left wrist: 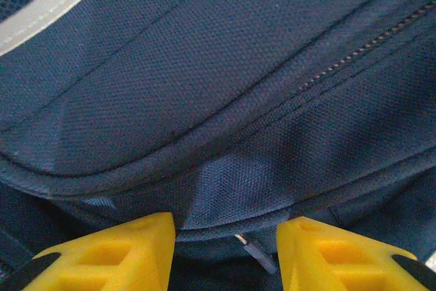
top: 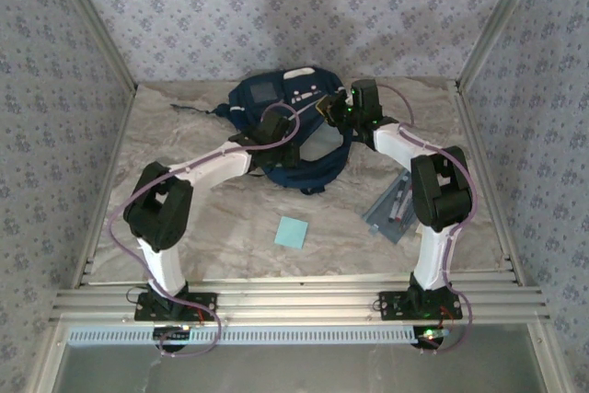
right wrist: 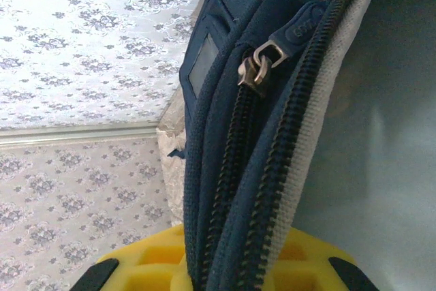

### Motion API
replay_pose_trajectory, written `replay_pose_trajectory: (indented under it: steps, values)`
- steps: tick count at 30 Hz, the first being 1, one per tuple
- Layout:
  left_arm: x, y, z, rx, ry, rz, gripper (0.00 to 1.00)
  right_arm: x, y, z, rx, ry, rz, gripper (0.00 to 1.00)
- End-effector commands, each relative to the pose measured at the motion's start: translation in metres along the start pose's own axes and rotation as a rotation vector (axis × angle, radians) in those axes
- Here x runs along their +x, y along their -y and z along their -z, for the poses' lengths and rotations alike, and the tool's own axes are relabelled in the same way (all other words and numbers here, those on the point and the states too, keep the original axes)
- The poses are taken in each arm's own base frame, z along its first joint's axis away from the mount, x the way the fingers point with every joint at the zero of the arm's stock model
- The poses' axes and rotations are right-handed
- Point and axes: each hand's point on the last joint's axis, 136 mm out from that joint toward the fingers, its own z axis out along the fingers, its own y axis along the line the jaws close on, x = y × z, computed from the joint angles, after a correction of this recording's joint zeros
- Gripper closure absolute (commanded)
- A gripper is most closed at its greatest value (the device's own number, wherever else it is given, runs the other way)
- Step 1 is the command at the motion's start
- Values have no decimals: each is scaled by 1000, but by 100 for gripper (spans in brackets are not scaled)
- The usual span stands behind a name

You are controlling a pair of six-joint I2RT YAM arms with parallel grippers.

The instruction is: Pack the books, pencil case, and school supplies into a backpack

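- I see pale wallpaper (top: 184, 6) with a small blue-grey flower print on the back and both side walls.
- A soft, dim shadow (top: 308, 6) lies across the middle of the back wall; the light is otherwise even.
- The table (top: 230, 227) has a beige-grey marbled top.
- Slanting aluminium posts stand at the left (top: 92, 29) and right (top: 502, 16) back corners.
- Slotted aluminium rails (top: 304, 299) run along the near edge, with a ribbed light-blue strip (top: 294, 334) just in front.
- On my right wrist feed, the same wallpaper (right wrist: 82, 46) is crossed by a metal bar (right wrist: 75, 134).
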Motion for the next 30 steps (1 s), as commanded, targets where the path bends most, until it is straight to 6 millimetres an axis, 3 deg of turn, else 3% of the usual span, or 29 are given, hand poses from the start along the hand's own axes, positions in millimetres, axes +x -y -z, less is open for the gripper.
replay_pose_trajectory:
  steps: [1, 5, 10, 14, 24, 30]
  values:
    - [27, -8, -11, -50, -102, 30, 58, -20, -52, 12, -137, 76, 68, 100]
    - [32, 1, -2, -41, -112, 36, 56, -20, -49, 13, -119, 87, 83, 100]
    - [43, 11, 13, -49, -129, 24, 40, -23, -46, 13, -105, 100, 93, 100]
    - [45, 9, 9, -65, -121, 39, 40, -20, -49, 13, -109, 101, 100, 100]
    - [13, -12, -18, -139, -10, 55, 49, -13, -58, 18, -127, 95, 131, 100]
    - [14, -16, -26, -169, -31, 31, 75, -10, -64, 21, -138, 86, 151, 100]
